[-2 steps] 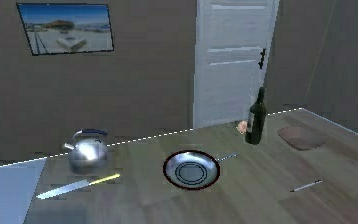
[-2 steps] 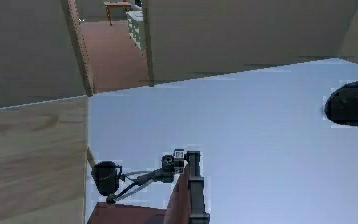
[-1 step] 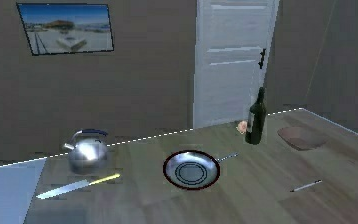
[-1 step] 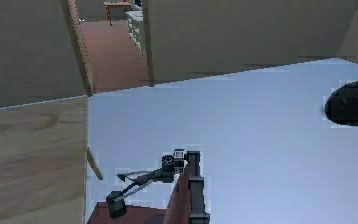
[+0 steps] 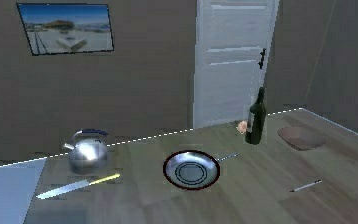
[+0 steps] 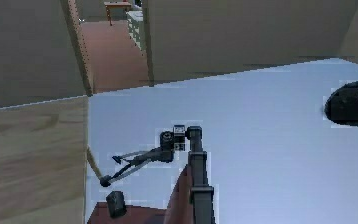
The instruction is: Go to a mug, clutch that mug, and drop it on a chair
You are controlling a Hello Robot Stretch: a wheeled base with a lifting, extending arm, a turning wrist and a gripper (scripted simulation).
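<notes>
My arm (image 6: 199, 190) rises from the bottom of the arm side view over a pale blue-grey surface (image 6: 257, 110). The gripper (image 6: 109, 180) points toward that view's left, its thin fingers reaching down to the surface's edge. A thin tan sliver (image 6: 91, 160) lies right beside the fingertips, so I cannot tell whether the gripper holds anything. Just below the fingers a small dark thing (image 6: 117, 205) stands on a reddish-brown surface (image 6: 147, 216). A dark rounded thing (image 6: 349, 103) sits at that view's right edge.
In the forward view a wooden tabletop (image 5: 257, 195) carries a silver kettle (image 5: 87, 150), a knife (image 5: 77, 186), a round pan (image 5: 194, 168), a dark bottle (image 5: 255, 116) and a brown flat thing (image 5: 302, 137). A white door (image 5: 232, 60) stands behind. An open doorway (image 6: 112, 50) shows beyond the arm.
</notes>
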